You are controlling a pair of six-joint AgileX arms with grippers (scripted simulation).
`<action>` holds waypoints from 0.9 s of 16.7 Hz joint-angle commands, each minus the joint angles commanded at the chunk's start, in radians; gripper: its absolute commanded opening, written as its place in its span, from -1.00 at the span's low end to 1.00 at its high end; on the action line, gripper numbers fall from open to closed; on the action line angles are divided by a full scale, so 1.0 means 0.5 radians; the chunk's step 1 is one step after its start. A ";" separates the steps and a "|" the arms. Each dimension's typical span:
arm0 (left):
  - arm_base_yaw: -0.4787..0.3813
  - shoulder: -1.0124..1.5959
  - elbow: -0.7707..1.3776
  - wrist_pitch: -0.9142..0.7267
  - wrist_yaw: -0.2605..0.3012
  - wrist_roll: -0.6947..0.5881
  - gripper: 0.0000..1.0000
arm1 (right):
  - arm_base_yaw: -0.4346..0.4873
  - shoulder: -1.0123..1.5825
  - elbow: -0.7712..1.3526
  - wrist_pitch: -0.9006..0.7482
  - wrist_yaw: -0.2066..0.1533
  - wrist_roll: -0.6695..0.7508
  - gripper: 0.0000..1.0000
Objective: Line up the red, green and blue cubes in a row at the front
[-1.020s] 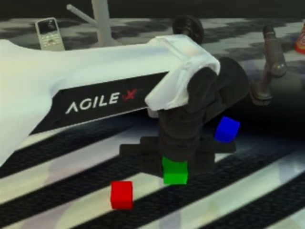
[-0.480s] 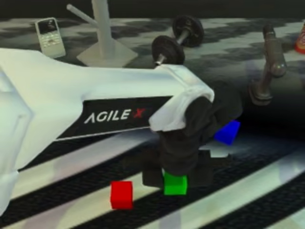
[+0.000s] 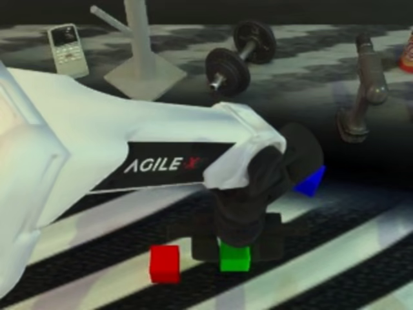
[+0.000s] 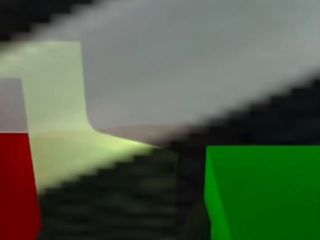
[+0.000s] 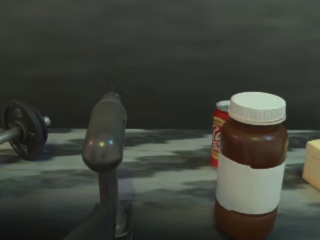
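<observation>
Right now my left gripper [image 3: 235, 247] clamps the green cube [image 3: 235, 258], red cube [image 3: 164, 263] at its nine o'clock; I risk nudging red or releasing green crooked.

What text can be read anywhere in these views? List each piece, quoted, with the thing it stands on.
"AGILE X": on the dark panel along the left arm, top view.
Red can, right wrist view: white lettering, half hidden behind the brown jar, unreadable.
Brown jar: its white label is blank.
Phone, top view: screen and keys too small to read.
Nothing else carries text.
</observation>
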 joint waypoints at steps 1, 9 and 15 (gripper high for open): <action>0.000 0.000 0.000 0.000 0.000 0.000 -0.70 | 0.000 0.000 0.000 0.000 0.000 0.000 1.00; 0.000 0.000 0.000 0.000 0.000 0.000 0.51 | 0.000 0.000 0.000 0.000 0.000 0.000 1.00; 0.000 0.000 0.000 0.000 0.000 0.000 1.00 | 0.000 0.000 0.000 0.000 0.000 0.000 1.00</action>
